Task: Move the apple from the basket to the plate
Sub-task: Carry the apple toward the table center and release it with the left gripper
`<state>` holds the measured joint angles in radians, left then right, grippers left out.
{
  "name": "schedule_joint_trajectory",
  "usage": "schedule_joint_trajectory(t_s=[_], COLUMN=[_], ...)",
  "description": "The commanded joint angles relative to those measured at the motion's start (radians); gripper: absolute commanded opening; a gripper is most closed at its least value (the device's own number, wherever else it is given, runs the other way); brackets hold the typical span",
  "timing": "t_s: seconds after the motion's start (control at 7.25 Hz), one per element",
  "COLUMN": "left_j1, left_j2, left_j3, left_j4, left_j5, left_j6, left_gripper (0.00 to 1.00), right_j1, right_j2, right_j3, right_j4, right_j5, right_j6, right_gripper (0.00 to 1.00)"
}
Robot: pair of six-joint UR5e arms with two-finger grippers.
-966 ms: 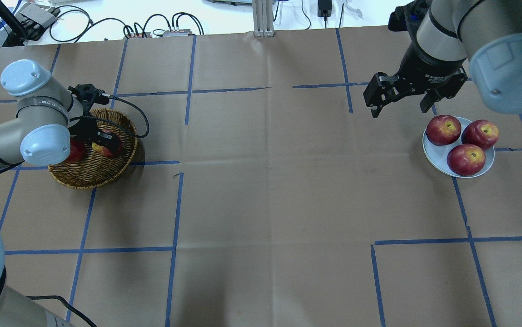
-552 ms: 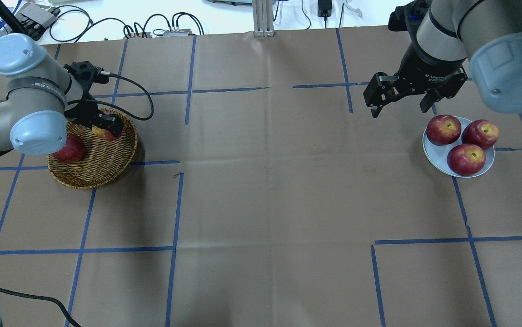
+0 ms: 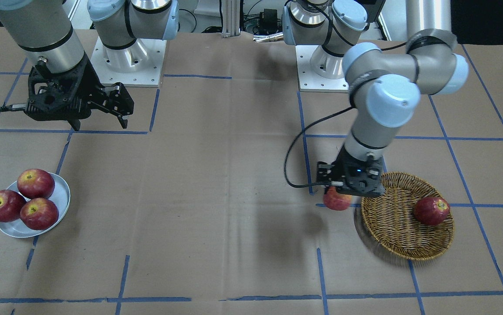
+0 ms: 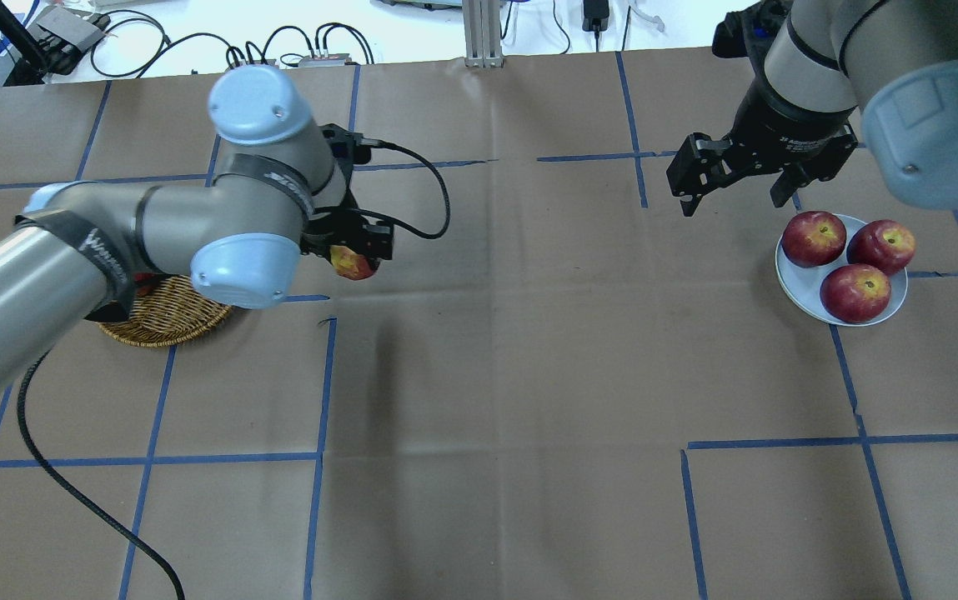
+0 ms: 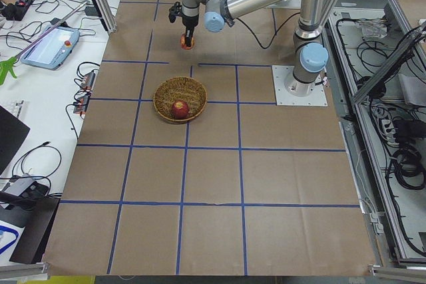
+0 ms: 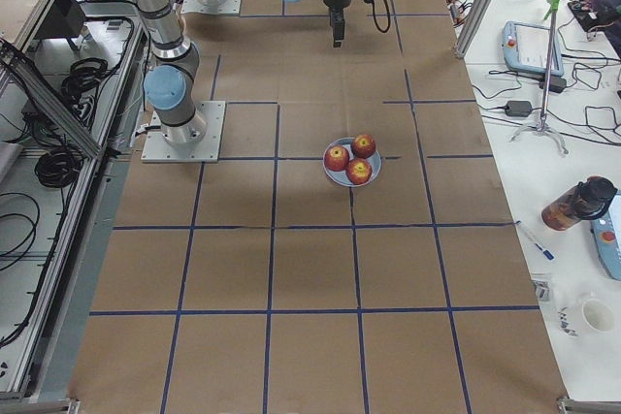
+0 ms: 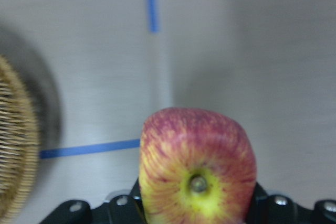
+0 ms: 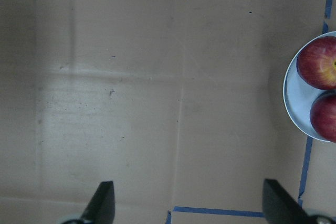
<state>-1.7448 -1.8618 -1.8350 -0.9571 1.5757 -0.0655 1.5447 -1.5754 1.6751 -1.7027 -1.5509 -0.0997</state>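
My left gripper is shut on the apple, orange-red with a yellow patch around the stem. It holds it above the table, just outside the rim of the wicker basket on the side toward the table's middle. In the overhead view my arm hides most of the basket. The pale plate sits far off on the right side and holds three red apples. My right gripper is open and empty, hovering beside the plate.
One dark red apple lies in the basket. Blue tape lines grid the brown paper table. Cables and boxes lie beyond the far edge.
My left arm has lifted the apple out of the basket and carried it right, past the basket's rim. The right arm has not moved.
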Motion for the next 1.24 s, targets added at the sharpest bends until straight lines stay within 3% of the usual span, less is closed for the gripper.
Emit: schedule_joint_trajectory(t_s=[0.0, 0.55, 0.69, 0.83, 1.1], left_j1=[-0.143, -0.228, -0.228, -0.228, -0.228], left_j2=[-0.104, -0.278, -0.287, -0.278, -0.241], left_j3=[0.063, 0.187, 0.180, 0.169, 0.180], left_j4=[0.024, 0.072, 0.072, 0.075, 0.052], left_j5=[0.001, 0.000, 0.001, 0.003, 0.004], left_j6=[-0.143, -0.203, -0.203, -0.203, -0.201], left_gripper=[0.49, 0.51, 0.59, 0.96, 0.99], right_j1=[0.000, 0.000, 0.000, 0.000, 0.000], right_j2=[0.000, 0.000, 0.000, 0.000, 0.000], right_j3=[0.000, 0.000, 0.000, 0.000, 0.000], right_j4=[0.000, 0.000, 0.000, 0.000, 0.000], right_j5=[-0.002, 0.000, 0.002, 0.002, 0.002], right_j6=[0.000, 0.000, 0.000, 0.000, 0.000], right_gripper=[1.00, 1.00, 1.00, 1.00, 1.00])
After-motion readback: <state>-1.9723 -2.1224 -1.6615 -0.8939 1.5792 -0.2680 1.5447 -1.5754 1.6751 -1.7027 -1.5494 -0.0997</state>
